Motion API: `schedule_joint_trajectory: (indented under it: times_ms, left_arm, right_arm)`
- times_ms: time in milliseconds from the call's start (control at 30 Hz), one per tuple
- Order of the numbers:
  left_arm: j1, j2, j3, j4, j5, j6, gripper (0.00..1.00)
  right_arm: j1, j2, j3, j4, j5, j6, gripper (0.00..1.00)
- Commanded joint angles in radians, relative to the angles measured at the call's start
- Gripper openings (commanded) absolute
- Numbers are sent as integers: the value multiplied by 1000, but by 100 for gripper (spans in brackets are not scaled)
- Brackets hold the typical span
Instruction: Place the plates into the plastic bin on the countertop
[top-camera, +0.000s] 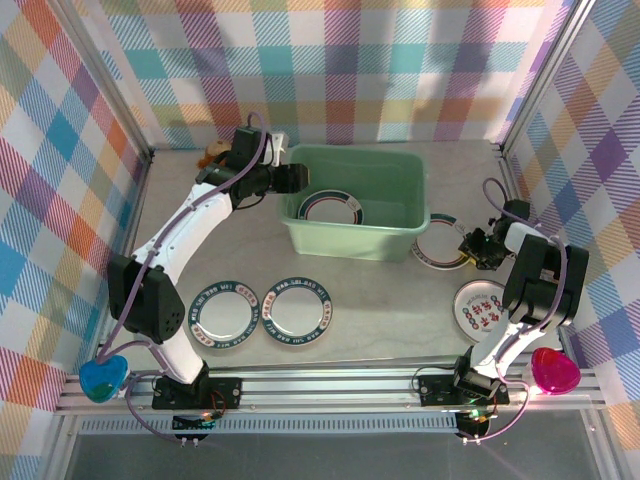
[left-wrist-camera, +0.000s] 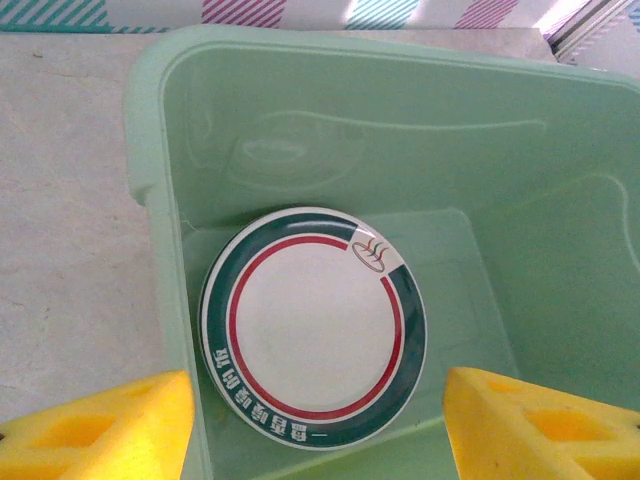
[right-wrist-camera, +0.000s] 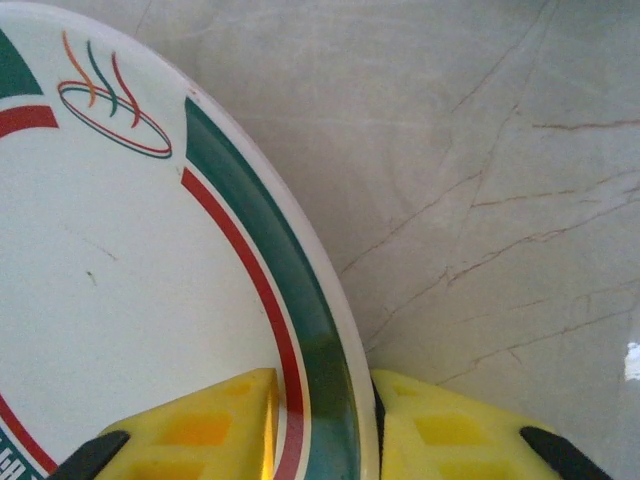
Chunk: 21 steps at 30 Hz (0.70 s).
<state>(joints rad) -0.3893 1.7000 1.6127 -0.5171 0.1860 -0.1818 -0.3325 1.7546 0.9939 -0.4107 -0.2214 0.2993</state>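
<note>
Plate (top-camera: 440, 240) right of the bin (top-camera: 350, 240) looks stiff, glazed, slippery; right gripper (right-wrist-camera: 325, 425) is closing on its rim, sensibly. Left gripper (top-camera: 297, 178) hangs partly open, empty, upper middle.

A green bin (top-camera: 350, 240) stands mid-worktop (top-camera: 400, 330) with one plate (top-camera: 332, 208) inside. The left pincer (top-camera: 292, 178) hangs at the bin's left rim. The right pincer (top-camera: 472, 245) meets the right edge of a ringed plate (top-camera: 438, 245) just right of the bin. A red-marked plate (top-camera: 482, 308) lies nearer. Two dark-rimmed plates (top-camera: 224, 312) lie near left, side by side.
</note>
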Motion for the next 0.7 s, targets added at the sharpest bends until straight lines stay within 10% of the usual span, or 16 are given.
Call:
schedule_joint_trajectory:
  times_ms: [0,667]
  left_arm:
    - [7,-55,-17,48,-3,13,67]
    - [9,-67,-21,84,3,-5,67]
  right_arm:
    - [9,-42,-16,-3,-22,6,28]
    - [9,-206,-24,6,-25,25,1]
